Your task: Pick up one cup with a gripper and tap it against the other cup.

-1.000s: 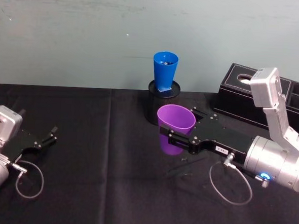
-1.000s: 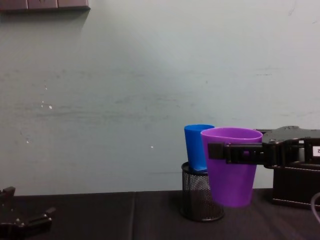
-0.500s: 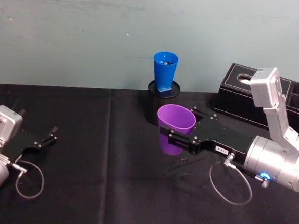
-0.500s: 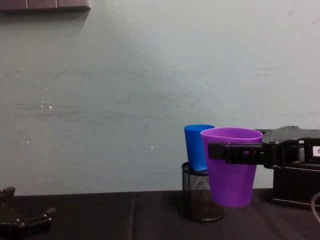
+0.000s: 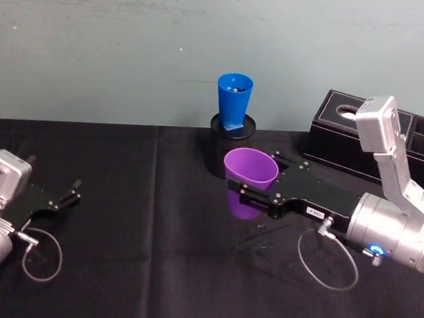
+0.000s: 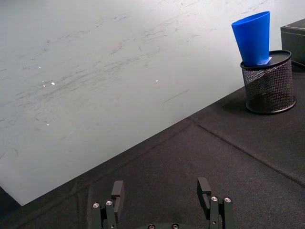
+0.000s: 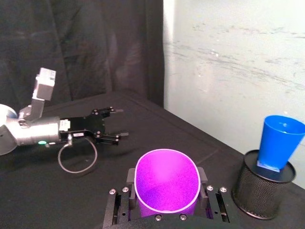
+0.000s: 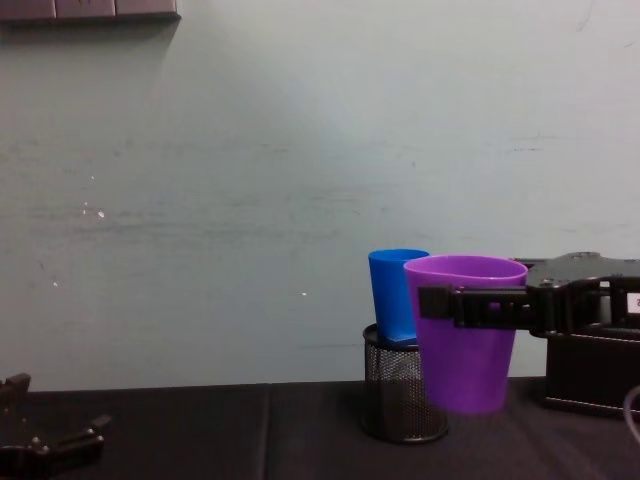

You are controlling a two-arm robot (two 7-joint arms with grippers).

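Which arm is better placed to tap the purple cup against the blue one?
Right: the right gripper holds the purple cup lifted, close to the blue cup on the mesh holder. The left gripper lies open, far off.

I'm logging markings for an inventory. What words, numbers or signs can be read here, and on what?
Nothing is legible.
White label on the right hand, which holds the purple cup: too small to read.
Pale sticker at the base of the blue cup: too small to read.

Silver wrists (image 5: 387, 231), black fingers (image 6: 204, 188), looped grey cables (image 5: 299, 254).
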